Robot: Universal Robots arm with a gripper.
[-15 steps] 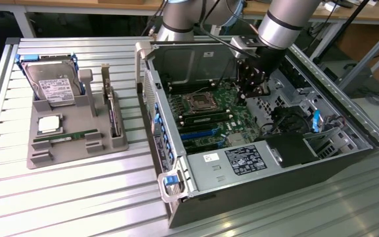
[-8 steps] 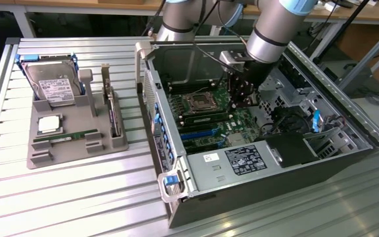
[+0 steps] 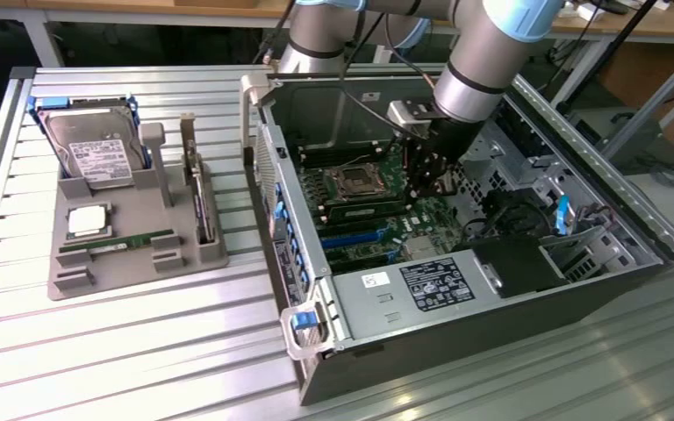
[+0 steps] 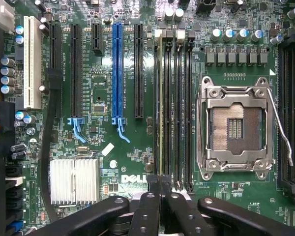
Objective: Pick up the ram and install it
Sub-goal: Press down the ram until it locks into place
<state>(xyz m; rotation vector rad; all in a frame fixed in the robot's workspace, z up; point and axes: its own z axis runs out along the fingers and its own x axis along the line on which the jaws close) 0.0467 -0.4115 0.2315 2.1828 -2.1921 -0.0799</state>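
Gripper (image 4: 160, 189) sitting closed, fingers (image 4: 152, 186) pressed together over the memory slots (image 4: 174, 98), nothing visibly clamped between them. Ram (image 4: 161, 98) standing seated in one slot, beside the empty CPU socket (image 4: 235, 129). Further off in the exterior view: arm (image 3: 477, 70) reaching into the case (image 3: 466, 289), another ram stick (image 3: 117, 243) lying on the grey tray (image 3: 138, 210) at the exterior view's left.

White DELL lettering on the green motherboard (image 4: 132, 178) just above my hand (image 4: 160, 189), labels on the power supply cover (image 3: 437, 285) and hard drive (image 3: 101, 158) too small to read
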